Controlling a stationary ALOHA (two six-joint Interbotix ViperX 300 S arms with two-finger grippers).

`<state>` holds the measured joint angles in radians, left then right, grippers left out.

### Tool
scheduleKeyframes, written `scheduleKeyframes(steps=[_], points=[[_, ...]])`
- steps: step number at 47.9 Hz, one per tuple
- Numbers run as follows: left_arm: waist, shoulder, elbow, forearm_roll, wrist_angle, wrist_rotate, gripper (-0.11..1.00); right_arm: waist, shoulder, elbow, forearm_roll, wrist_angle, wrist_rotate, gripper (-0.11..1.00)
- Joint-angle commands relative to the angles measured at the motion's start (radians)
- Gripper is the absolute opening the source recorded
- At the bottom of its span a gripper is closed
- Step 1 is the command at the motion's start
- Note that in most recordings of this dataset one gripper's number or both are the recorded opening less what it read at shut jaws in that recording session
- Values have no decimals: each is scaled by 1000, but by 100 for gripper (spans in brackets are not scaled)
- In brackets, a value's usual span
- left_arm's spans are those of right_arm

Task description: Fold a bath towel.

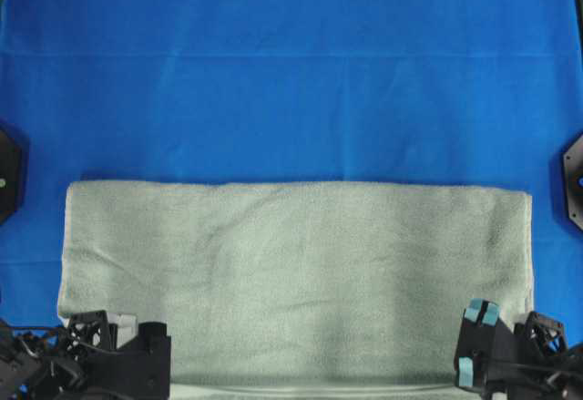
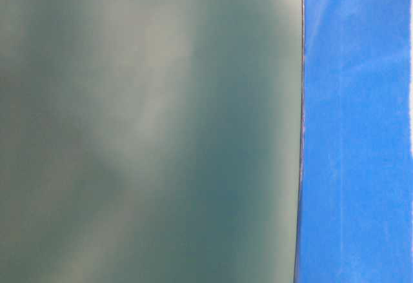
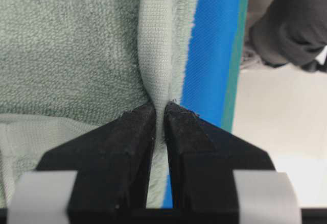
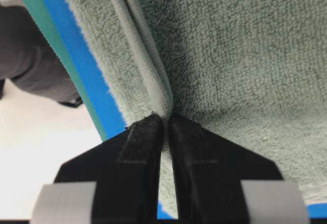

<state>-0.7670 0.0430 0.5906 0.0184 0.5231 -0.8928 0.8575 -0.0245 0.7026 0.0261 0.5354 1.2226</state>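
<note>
Blue cloth (image 1: 291,72) spread flat over the worktop, faint crease lines running across it. Teal worktop edge (image 3: 236,71) showing just past the cloth's border in both wrist views. Pale floor (image 3: 281,117) beyond that edge. Dark blurred shape (image 4: 30,55) beside the worktop, too indistinct to name.

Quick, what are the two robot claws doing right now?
Left gripper: shut, pinching the bath towel by its hem.
Right gripper: shut, pinching the bath towel's hem too.
</note>
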Motion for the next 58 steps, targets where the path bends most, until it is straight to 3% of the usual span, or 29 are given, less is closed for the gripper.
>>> scheduleKeyframes(steps=[1,27,30,36,41,46,52,58], points=[[-31,9,-32,0,2,-15,5,34,9,-31,2,-9,17,7],[-21,44,-44,8,-5,-35,6,25,20,-26,-21,-20,44,7],[-21,44,-48,9,-5,-35,17,25,20,-29,-23,-29,46,7],[-21,35,-57,9,18,-26,55,25,18,-46,-18,-28,48,9],[-12,8,-72,9,91,-20,81,25,9,-71,-23,20,46,40],[-3,-26,-91,14,179,-6,81,25,-21,-100,-41,130,46,65],[11,-94,-112,49,305,18,79,12,-81,-123,-78,268,46,57],[52,-173,-92,110,440,34,79,-52,-161,-98,-130,422,44,58]])
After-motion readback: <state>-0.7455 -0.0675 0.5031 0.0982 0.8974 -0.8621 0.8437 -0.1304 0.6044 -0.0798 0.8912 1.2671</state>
